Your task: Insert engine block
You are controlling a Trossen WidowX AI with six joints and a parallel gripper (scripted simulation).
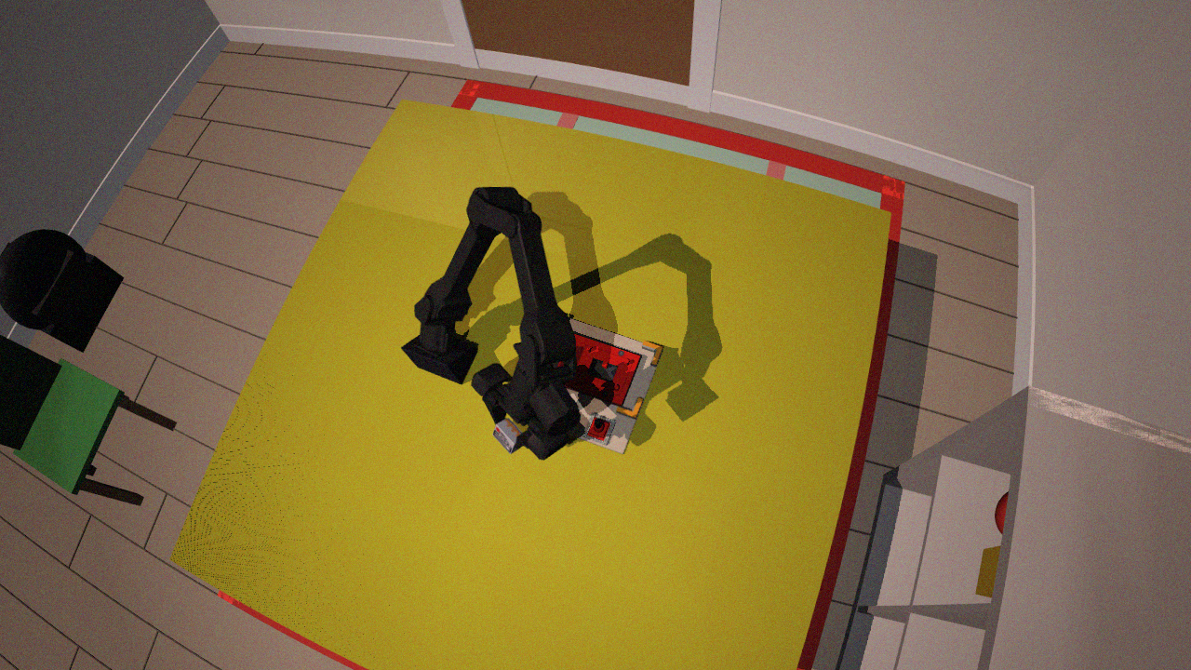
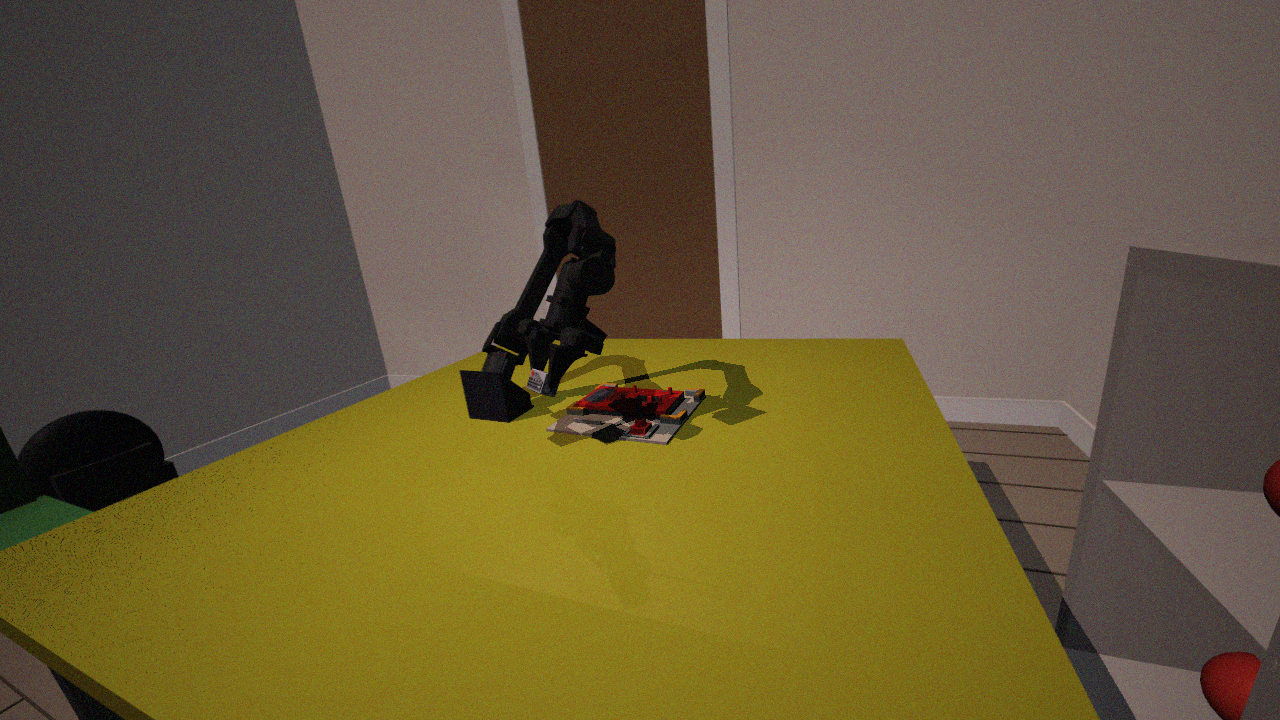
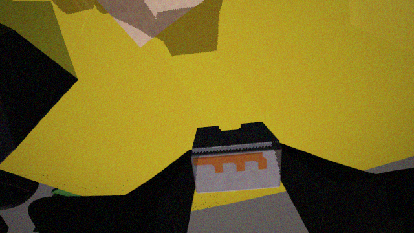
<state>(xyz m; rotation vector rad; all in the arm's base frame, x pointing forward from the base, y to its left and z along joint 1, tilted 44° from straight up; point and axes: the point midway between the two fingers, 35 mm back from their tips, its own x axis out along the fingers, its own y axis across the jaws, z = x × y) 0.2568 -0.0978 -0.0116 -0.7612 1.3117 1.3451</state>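
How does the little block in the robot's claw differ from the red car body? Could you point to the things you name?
The grey engine block with orange markings (image 1: 506,435) (image 2: 537,381) (image 3: 237,178) is held up in the black gripper; the red car body (image 1: 626,367) (image 2: 666,400) lies low on its board. The block is much smaller than the body. Both have dark parts.

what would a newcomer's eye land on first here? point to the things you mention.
Probably the big yellow table top (image 1: 707,533) (image 2: 626,537) (image 3: 129,103), filling most of the top view. Next, the black arm (image 1: 537,274) (image 2: 537,282) bent over it, its gripper (image 1: 506,436) (image 2: 537,381) (image 3: 232,152) shut on the grey-and-orange engine block (image 1: 506,435) (image 2: 537,380) (image 3: 237,178). Then the bright red car body (image 1: 630,367) (image 2: 669,402), lying beside the arm on its pale base plate (image 1: 614,444) (image 2: 657,438).
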